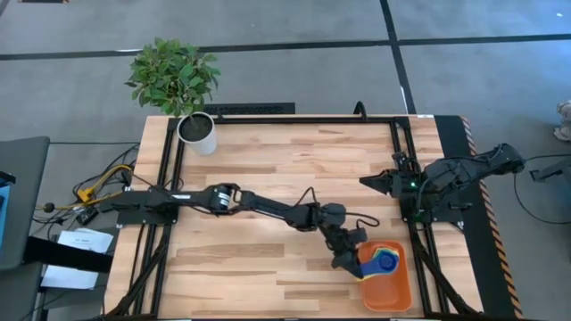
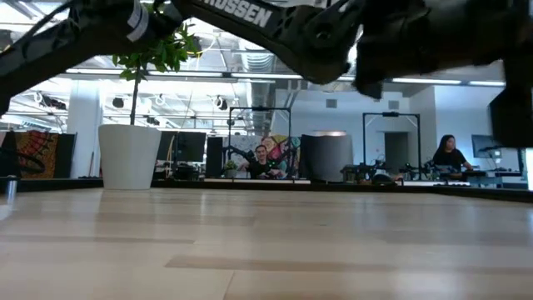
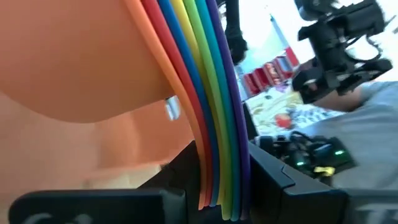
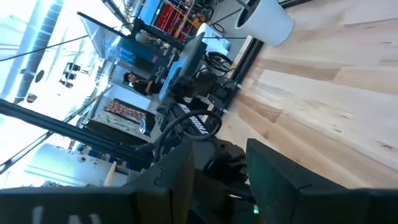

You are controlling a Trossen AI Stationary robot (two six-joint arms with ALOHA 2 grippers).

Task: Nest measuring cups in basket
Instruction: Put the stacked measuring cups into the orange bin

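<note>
The measuring cups (image 1: 384, 260) are held nested as one stack at the orange basket (image 1: 393, 292), at the table's near right corner. In the left wrist view their flat handles (image 3: 205, 93) show as a fan of orange, yellow, green, blue and purple strips against the basket's orange wall (image 3: 74, 62). My left gripper (image 1: 351, 259) reaches across the table to the basket's left rim and is shut on those handles. My right gripper (image 1: 375, 183) waits open over the table's right edge, away from the basket. My left gripper pinches the stacked cup handles (image 3: 219, 186) between its two fingers (image 3: 268, 171), several handles together, near their free ends. It reaches in nearly level from the table's left. The cup bowls are at the basket; whether they rest on its floor, I cannot tell.
A white plant pot (image 1: 198, 132) with a leafy plant stands at the table's far left corner. Black frame rails (image 1: 403, 169) run along the table's sides. Bare wood (image 1: 268, 267) lies left of the basket. People sit in the room beyond (image 2: 265, 160).
</note>
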